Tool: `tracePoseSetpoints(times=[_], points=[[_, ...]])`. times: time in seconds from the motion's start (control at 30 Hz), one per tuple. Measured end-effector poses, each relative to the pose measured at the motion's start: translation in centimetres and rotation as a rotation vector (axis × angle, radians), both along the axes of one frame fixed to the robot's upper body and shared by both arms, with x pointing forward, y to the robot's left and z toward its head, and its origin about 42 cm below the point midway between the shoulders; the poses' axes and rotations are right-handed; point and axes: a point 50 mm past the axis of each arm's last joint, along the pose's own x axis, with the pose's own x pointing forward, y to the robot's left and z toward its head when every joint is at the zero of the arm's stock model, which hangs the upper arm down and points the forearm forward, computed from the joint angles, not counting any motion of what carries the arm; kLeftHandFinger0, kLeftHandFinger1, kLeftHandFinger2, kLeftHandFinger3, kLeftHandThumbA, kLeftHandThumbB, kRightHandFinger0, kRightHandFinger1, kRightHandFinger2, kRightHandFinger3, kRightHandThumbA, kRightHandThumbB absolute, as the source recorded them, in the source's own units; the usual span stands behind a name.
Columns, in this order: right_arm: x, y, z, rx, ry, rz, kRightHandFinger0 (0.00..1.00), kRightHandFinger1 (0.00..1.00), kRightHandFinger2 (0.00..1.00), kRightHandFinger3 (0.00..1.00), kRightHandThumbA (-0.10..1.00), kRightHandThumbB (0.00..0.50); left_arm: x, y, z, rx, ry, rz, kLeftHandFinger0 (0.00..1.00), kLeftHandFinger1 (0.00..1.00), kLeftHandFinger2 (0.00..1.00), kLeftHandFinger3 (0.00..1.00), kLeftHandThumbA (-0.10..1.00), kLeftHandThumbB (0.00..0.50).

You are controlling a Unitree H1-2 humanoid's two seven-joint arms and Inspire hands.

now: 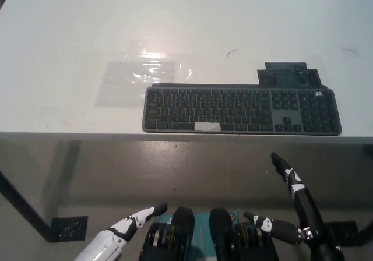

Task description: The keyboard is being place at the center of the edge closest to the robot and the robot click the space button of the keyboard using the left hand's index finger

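Observation:
A dark grey keyboard (242,109) lies flat on the white table (87,39), along the near edge and a little right of the middle. Its space bar (207,126) is pale, as if taped over. My white left hand (119,235) is held up at the bottom left, higher than the table top and well short of the keyboard, with one finger stretched toward the upper right. At the bottom right, my black right hand (291,208) hovers in front of the table, above the height of its top, fingers spread apart. Neither hand touches anything.
A dark flat plate (289,74) sits just behind the keyboard's right half. A clear plastic sheet (140,77) glints on the table to the keyboard's upper left. A black table leg and foot (64,229) stand under the table at lower left.

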Motion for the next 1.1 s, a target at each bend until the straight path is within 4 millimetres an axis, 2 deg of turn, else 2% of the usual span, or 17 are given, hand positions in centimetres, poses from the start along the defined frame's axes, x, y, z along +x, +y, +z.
tracePoseSetpoints(times=[0.03,0.1,0.17,0.2,0.33,0.37,0.47,0.6,0.63,0.8,0.83,0.93,1.0,1.1], points=[[0.0,0.0,0.0,0.000,0.000,0.000,1.00,1.00,1.00,1.00,1.00,0.424,0.0,0.0,0.0,0.000,0.000,0.000,1.00,1.00,1.00,1.00,1.00,0.376],[-0.3,0.0,-0.2,0.001,0.007,0.000,1.00,1.00,1.00,1.00,1.00,0.421,1.4,0.7,-2.2,0.041,0.054,0.030,1.00,1.00,1.00,1.00,1.00,0.391],[-0.4,0.0,-0.3,0.001,0.010,-0.001,1.00,1.00,1.00,1.00,1.00,0.416,2.2,1.3,-3.9,0.069,0.104,0.061,1.00,1.00,1.00,1.00,1.00,0.382],[-0.5,-0.1,-0.3,0.000,0.012,-0.001,1.00,1.00,1.00,1.00,1.00,0.414,2.5,1.6,-4.4,0.081,0.119,0.072,1.00,1.00,1.00,1.00,1.00,0.395],[-0.6,-0.1,-0.2,0.000,0.008,-0.001,1.00,1.00,1.00,1.00,1.00,0.408,3.6,2.2,-6.7,0.107,0.170,0.111,1.00,1.00,1.00,1.00,1.00,0.395],[-0.5,-0.1,-0.2,0.000,0.007,-0.001,1.00,1.00,1.00,1.00,1.00,0.420,3.7,2.4,-7.0,0.112,0.178,0.117,1.00,1.00,1.00,1.00,1.00,0.402],[-0.5,-0.1,-0.2,0.001,0.006,-0.001,1.00,1.00,1.00,1.00,1.00,0.433,4.0,2.7,-7.6,0.106,0.185,0.140,1.00,1.00,1.00,1.00,1.00,0.435],[-0.5,0.0,-0.1,0.001,0.005,-0.001,1.00,1.00,1.00,1.00,1.00,0.430,4.2,2.7,-8.4,0.072,0.202,0.166,1.00,1.00,1.00,1.00,1.00,0.437],[-0.5,0.0,-0.1,0.001,0.005,-0.001,1.00,1.00,1.00,1.00,1.00,0.446,4.2,2.6,-8.4,0.067,0.203,0.168,1.00,1.00,1.00,1.00,1.00,0.427],[-0.5,0.0,-0.1,0.003,0.005,-0.001,1.00,1.00,1.00,1.00,1.00,0.448,4.4,3.3,-8.9,0.045,0.199,0.182,1.00,1.00,1.00,1.00,1.00,0.423],[-0.5,0.0,-0.1,0.003,0.005,-0.001,1.00,1.00,1.00,1.00,1.00,0.445,4.3,3.4,-8.9,0.043,0.196,0.183,1.00,1.00,1.00,1.00,1.00,0.404],[-0.6,0.1,-0.2,0.005,0.006,0.000,1.00,1.00,1.00,1.00,1.00,0.437,4.2,3.5,-9.0,0.038,0.190,0.179,1.00,1.00,1.00,1.00,1.00,0.405],[-0.9,0.0,-0.4,0.006,0.011,-0.002,1.00,1.00,1.00,1.00,1.00,0.424,4.0,3.4,-9.3,0.035,0.193,0.177,1.00,1.00,1.00,1.00,1.00,0.384],[-1.7,-0.1,-0.8,0.006,0.024,-0.006,1.00,1.00,1.00,1.00,1.00,0.430,3.5,3.3,-9.6,0.031,0.198,0.174,1.00,1.00,1.00,1.00,1.00,0.397]])
